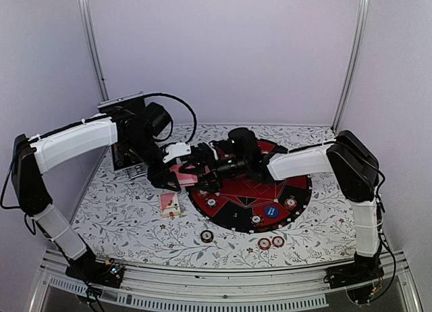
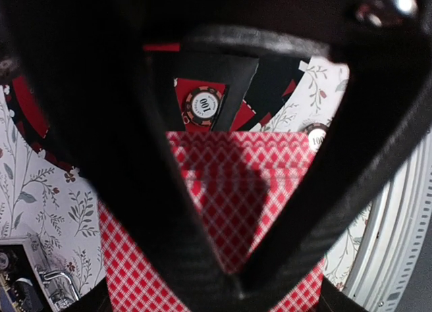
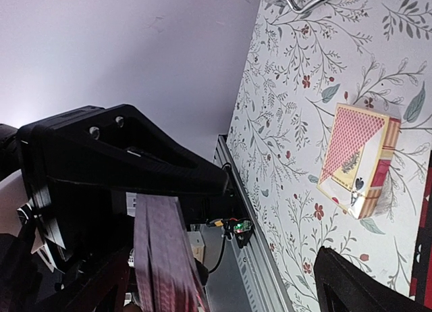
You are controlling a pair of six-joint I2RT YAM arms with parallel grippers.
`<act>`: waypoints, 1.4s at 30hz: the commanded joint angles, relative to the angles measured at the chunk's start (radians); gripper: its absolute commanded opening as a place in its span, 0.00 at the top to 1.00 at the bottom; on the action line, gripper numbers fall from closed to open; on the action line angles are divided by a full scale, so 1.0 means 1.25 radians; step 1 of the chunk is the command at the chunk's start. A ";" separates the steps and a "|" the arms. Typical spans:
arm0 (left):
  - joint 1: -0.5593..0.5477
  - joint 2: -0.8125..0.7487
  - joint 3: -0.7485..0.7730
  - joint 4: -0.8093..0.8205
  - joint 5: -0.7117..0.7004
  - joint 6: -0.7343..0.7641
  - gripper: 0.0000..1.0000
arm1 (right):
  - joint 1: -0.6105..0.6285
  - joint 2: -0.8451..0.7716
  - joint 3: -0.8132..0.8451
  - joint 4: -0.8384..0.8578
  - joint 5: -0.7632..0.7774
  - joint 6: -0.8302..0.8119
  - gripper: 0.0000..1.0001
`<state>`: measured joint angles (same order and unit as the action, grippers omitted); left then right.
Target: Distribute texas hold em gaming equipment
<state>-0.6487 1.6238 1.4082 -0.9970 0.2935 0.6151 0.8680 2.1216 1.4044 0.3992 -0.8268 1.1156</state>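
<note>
While the left gripper is clamped tight on a stack of pink-backed playing cards, holding it in the air over the left rim of the round black-and-red mat, the right gripper faces it with its jaws spread wide. From the right wrist the stack stands edge-on between that gripper's fingers, and I cannot make out either of them touching it.

Both wrists crowd over the left part of the mat and hide what lies under them. On the bare part of the mat sit three red-and-white chips and the blue button disc, which lies between two of them. A card box lies flat on the floral tablecloth, just left of the mat and below the grippers.

Nearer the arm bases, off the mat, a brown chip lies alone. To its right is a pair of red-and-white chips, set side by side.

At the back left the black case stands partly hidden behind the left arm.
</note>
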 commanded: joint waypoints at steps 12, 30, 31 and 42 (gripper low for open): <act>0.000 0.006 0.027 0.005 0.017 -0.008 1.00 | 0.022 0.102 0.112 0.091 -0.036 0.073 0.03; 0.000 0.000 0.022 0.005 0.020 -0.006 1.00 | 0.015 0.137 0.097 0.172 -0.058 0.143 0.24; 0.000 -0.001 0.022 0.005 0.020 -0.006 1.00 | 0.012 0.133 0.089 0.177 -0.058 0.145 0.24; 0.000 0.003 0.027 0.004 0.022 -0.006 1.00 | -0.006 0.106 0.050 0.192 -0.061 0.150 0.32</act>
<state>-0.6487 1.6310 1.4124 -1.0084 0.3016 0.6147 0.8734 2.2726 1.4952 0.6586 -0.8970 1.3025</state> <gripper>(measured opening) 0.659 0.685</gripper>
